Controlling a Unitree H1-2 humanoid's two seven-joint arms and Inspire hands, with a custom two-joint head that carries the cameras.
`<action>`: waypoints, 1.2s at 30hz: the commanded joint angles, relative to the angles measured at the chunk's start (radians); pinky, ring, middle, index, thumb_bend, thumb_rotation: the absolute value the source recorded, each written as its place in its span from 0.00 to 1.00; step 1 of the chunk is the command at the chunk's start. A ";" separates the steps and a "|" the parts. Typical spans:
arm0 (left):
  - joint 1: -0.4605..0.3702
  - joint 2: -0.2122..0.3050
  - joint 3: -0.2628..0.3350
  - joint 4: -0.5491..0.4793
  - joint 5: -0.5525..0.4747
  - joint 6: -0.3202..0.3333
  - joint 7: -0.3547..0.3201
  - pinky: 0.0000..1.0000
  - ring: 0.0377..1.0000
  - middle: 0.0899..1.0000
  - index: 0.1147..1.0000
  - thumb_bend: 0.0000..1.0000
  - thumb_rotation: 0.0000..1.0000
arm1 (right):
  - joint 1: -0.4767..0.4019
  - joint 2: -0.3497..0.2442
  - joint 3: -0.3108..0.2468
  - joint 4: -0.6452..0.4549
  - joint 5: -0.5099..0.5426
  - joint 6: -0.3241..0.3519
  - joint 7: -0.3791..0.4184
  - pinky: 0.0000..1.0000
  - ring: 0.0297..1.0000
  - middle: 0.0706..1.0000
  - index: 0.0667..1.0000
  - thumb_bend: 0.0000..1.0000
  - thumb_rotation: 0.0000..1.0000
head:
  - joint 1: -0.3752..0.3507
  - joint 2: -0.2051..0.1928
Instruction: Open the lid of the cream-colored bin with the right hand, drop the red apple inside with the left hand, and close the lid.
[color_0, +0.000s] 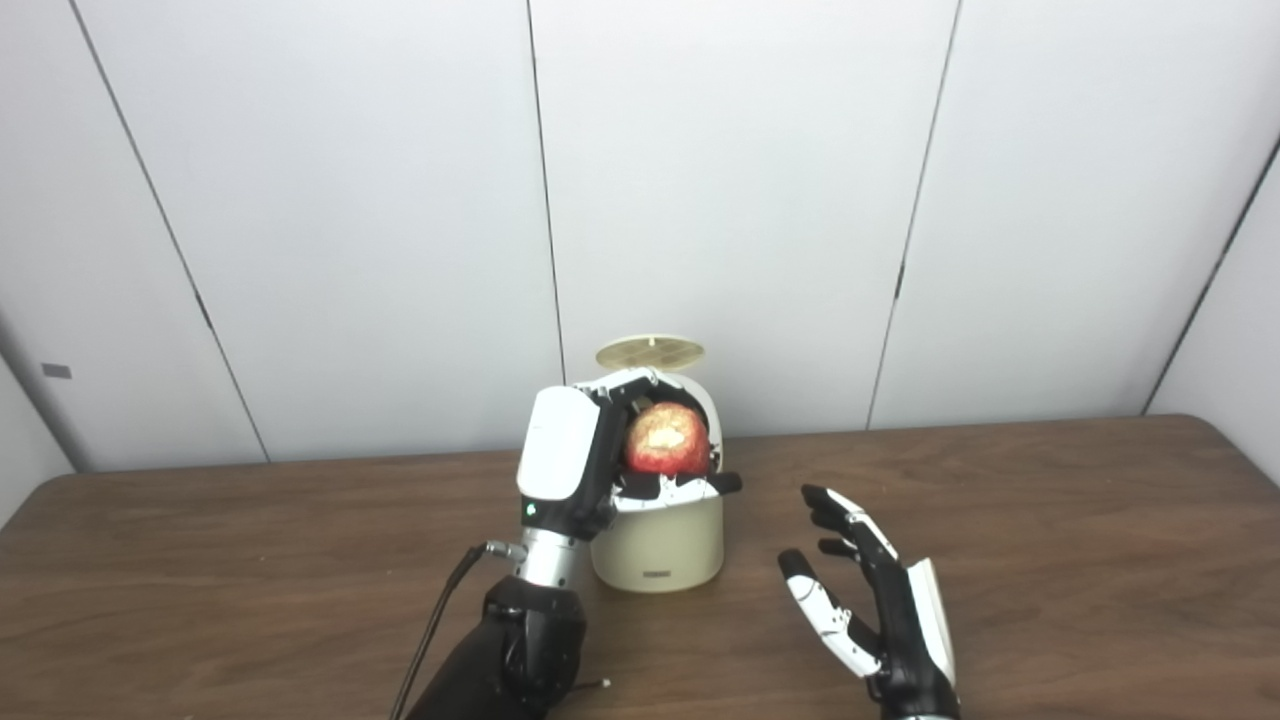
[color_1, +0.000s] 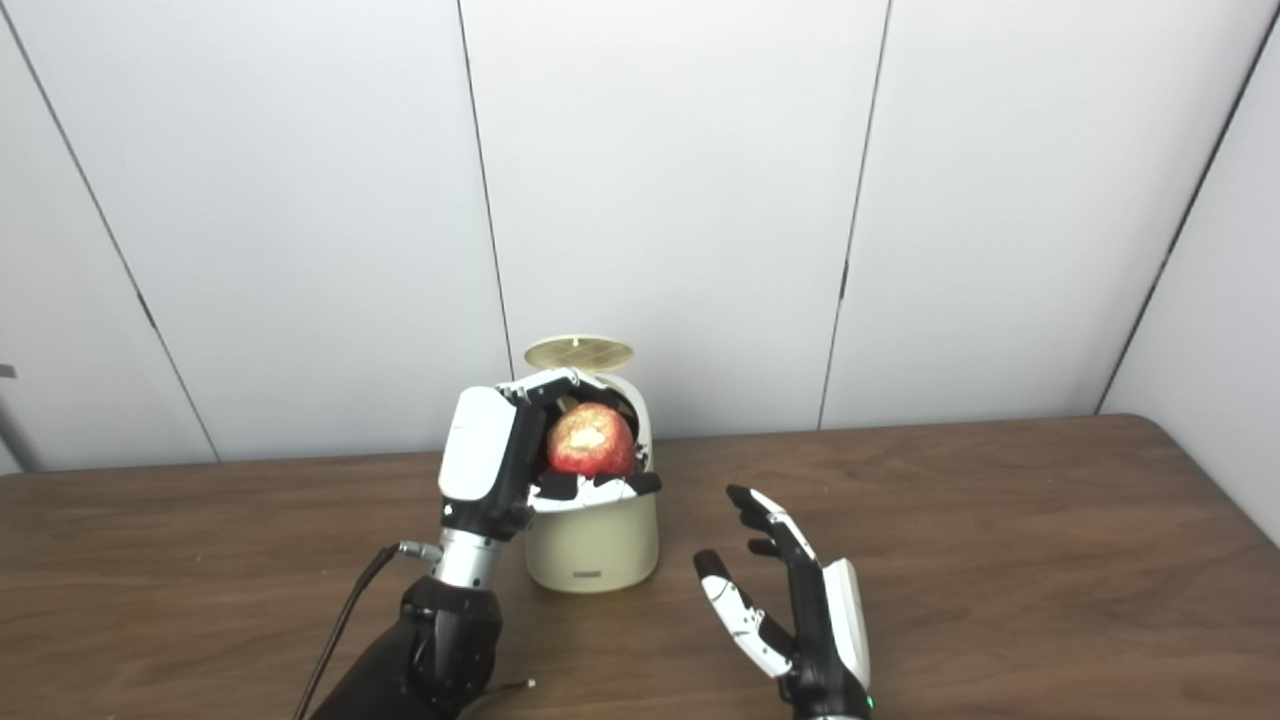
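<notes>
The cream-colored bin (color_0: 660, 545) stands on the table near the wall, its round lid (color_0: 650, 353) tipped up and open behind it. My left hand (color_0: 585, 455) is shut on the red apple (color_0: 667, 440) and holds it right over the bin's opening, fingers wrapped around it above and below. My right hand (color_0: 870, 595) is open and empty, fingers spread, a little above the table to the right of the bin and apart from it. The same scene shows in the right eye view, with the apple (color_1: 590, 440) over the bin (color_1: 592, 540).
The brown wooden table (color_0: 1050, 560) runs wide on both sides of the bin. A white panelled wall (color_0: 750, 200) stands close behind it. A black cable (color_0: 440, 615) hangs from my left wrist.
</notes>
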 joint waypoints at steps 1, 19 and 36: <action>-0.034 0.018 -0.004 0.001 0.027 0.012 0.020 0.30 0.43 0.45 0.40 0.52 0.00 | 0.037 0.009 0.010 0.025 -0.006 -0.035 -0.020 0.70 0.79 0.80 0.78 0.31 0.67 | 0.000 0.000; -0.031 0.051 -0.027 -0.024 0.092 0.010 0.072 0.46 0.57 0.46 0.39 0.52 0.00 | 0.037 0.003 0.010 0.032 0.003 -0.046 -0.017 0.71 0.80 0.80 0.78 0.31 0.67 | 0.011 -0.009; -0.034 0.066 -0.059 0.008 0.132 -0.024 0.174 0.56 0.65 0.58 0.56 0.96 0.09 | 0.042 -0.004 0.013 0.030 0.004 -0.052 -0.017 0.70 0.79 0.80 0.78 0.31 0.64 | 0.018 -0.019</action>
